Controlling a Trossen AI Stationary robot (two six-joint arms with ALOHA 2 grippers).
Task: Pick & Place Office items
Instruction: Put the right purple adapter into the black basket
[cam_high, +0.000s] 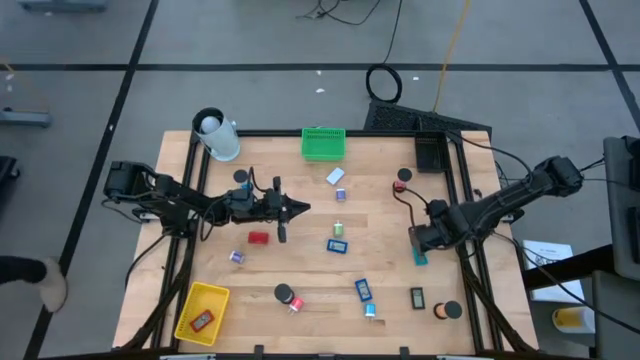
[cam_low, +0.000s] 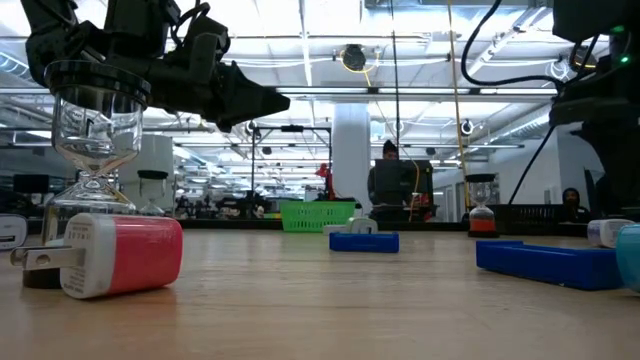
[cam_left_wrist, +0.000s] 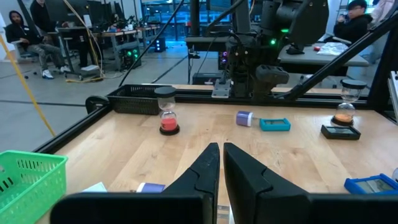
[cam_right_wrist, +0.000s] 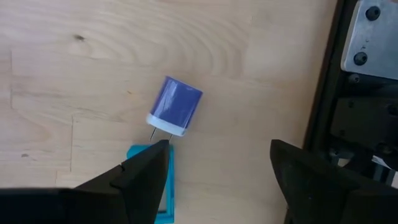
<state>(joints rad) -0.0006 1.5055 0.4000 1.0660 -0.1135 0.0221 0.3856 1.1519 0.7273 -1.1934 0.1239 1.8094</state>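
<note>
Across the wooden table (cam_high: 300, 270) office items lie scattered. Right gripper (cam_right_wrist: 217, 165), fingers spread, hovers over a purple plug (cam_right_wrist: 176, 106) at frame right, seemingly about to descend and clench; left gripper (cam_left_wrist: 221, 165) waits pinched, empty.

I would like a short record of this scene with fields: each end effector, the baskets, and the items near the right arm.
left end effector: over the table's middle-left, fingers nearly together, holding nothing
right end effector: open, pointing down at the right side of the table
green basket: at the far edge
yellow basket: at the near left corner, one small item inside
under the right arm: purple-blue plug adapter lying on the wood; teal block beside it, partly hidden by one finger
</note>
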